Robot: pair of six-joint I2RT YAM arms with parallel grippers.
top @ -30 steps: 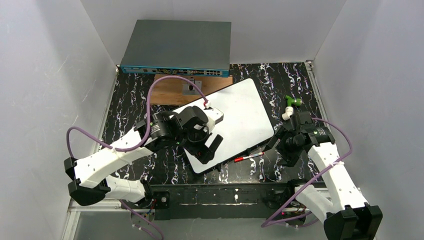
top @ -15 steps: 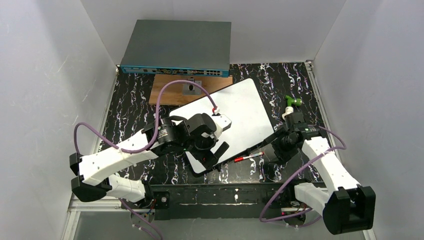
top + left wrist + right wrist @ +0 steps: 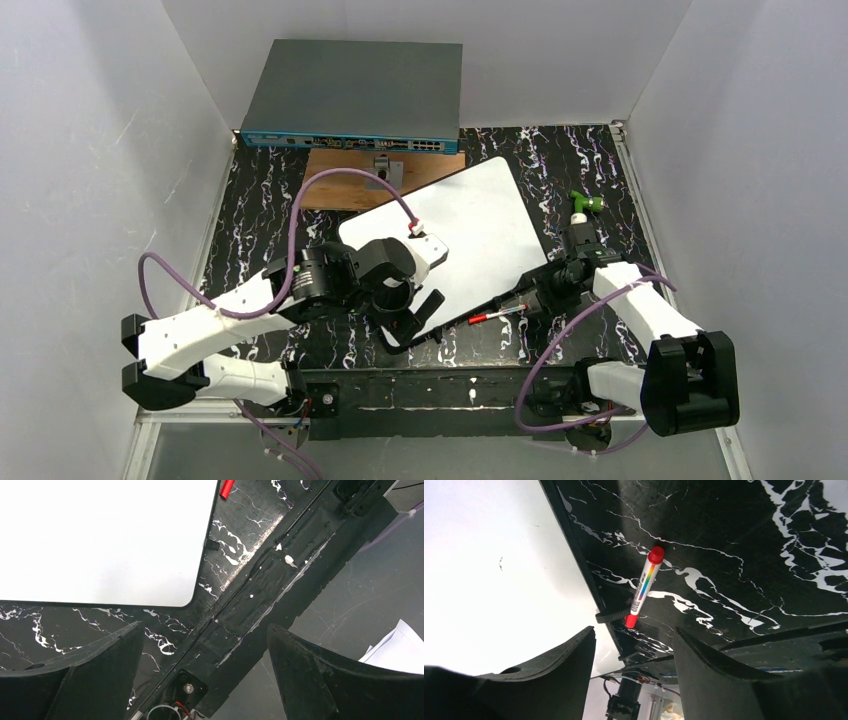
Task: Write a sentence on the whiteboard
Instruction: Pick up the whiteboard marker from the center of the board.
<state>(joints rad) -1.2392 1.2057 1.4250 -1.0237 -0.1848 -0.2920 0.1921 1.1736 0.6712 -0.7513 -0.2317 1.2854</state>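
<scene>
Lying flat and skewed at the centre of the black marbled bench (image 3: 260,200), the whiteboard (image 3: 470,225) reaches a brown wooden plate (image 3: 340,187) with its far corner. Left fingers (image 3: 90,672) hang released over its near corner, nothing between them. Right fingers (image 3: 549,680), likewise spread and empty, hover by the board's near edge, where a red-capped marker (image 3: 644,586) lies on the bench just beside it.
</scene>
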